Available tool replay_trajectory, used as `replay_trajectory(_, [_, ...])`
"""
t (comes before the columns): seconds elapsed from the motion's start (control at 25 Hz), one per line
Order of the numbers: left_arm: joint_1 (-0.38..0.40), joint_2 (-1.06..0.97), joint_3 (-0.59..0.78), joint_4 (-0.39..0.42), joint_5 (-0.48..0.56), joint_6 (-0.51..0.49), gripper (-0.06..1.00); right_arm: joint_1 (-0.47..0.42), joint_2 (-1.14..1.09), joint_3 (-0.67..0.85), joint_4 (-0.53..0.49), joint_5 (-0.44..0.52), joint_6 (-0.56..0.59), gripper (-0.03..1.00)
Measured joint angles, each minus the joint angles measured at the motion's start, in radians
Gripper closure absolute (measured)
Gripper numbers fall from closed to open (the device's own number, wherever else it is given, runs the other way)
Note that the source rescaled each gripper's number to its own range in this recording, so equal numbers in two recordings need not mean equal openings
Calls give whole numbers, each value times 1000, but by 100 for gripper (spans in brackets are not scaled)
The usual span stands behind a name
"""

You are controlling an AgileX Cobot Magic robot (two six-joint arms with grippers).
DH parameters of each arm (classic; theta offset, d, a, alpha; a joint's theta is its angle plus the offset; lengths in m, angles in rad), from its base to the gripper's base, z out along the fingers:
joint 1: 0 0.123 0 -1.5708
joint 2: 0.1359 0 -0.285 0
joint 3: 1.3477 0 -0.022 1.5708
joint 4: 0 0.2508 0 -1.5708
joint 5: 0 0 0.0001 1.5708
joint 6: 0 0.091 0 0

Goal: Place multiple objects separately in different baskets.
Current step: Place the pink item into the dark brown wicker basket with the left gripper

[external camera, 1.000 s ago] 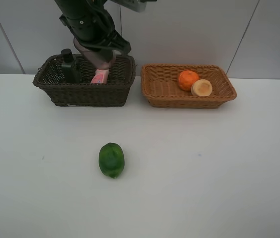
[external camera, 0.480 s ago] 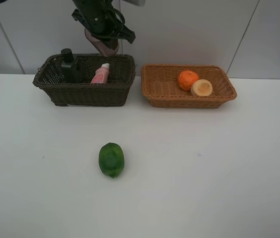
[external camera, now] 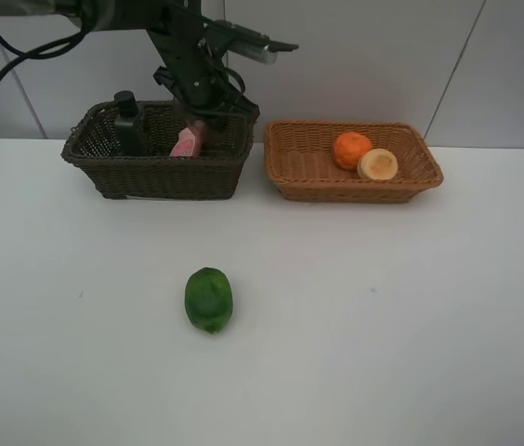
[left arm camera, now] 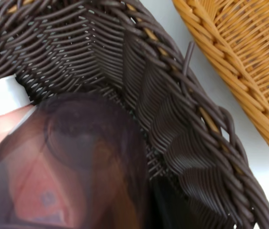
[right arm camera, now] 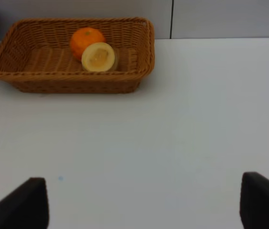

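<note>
A: Near field first. Green fruit point(external camera: 208, 299) lies alone on the white table point(external camera: 383, 334), well apart from both baskets. Nothing is touching it.

B: And the right gripper point(right arm camera: 144, 200)?

A: Its wrist view shows two dark fingertips spread wide with bare table between them. Released, holding nothing, and it looks toward the tan basket point(right arm camera: 10, 71).

B: Far row, then.

A: Tan basket point(external camera: 290, 177) at far right holds the orange point(external camera: 351, 150) and a pale round fruit point(external camera: 377, 164), the two touching. Dark basket point(external camera: 150, 172) at far left holds the pump bottle point(external camera: 128, 123) at its left end and the pink bottle point(external camera: 188, 140) leaning near the middle.

B: The left gripper point(external camera: 208, 111)?

A: Over the dark basket's right end. Its wrist view is filled by the mauve cup point(left arm camera: 72, 162), close against the camera, the pink bottle's white cap point(left arm camera: 3, 95) showing beside it. The fingers themselves are hidden; judged to be grasping the cup, since it sits right at the lens above the basket floor.

B: How should the drop go?

A: Lower the cup straight down into the free right end, clear of the wicker wall and of the pink bottle, then open only once it rests on the floor. Letting go high risks a tip-over.
</note>
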Motion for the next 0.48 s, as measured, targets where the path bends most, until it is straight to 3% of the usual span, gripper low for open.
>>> replay_trajectory(0.16, [0,0,0,0,-11,55,90,0,0,0,0,0,0,26])
replay_trajectory(0.2, [0,0,0,0,-11,70,82,0,0,0,0,0,0,26])
replay_trajectory(0.4, [0,0,0,1,-10,51,13,0,0,0,0,0,0,26])
replay_trajectory(0.48, [0,0,0,2,-10,19,3,0,0,0,0,0,0,26])
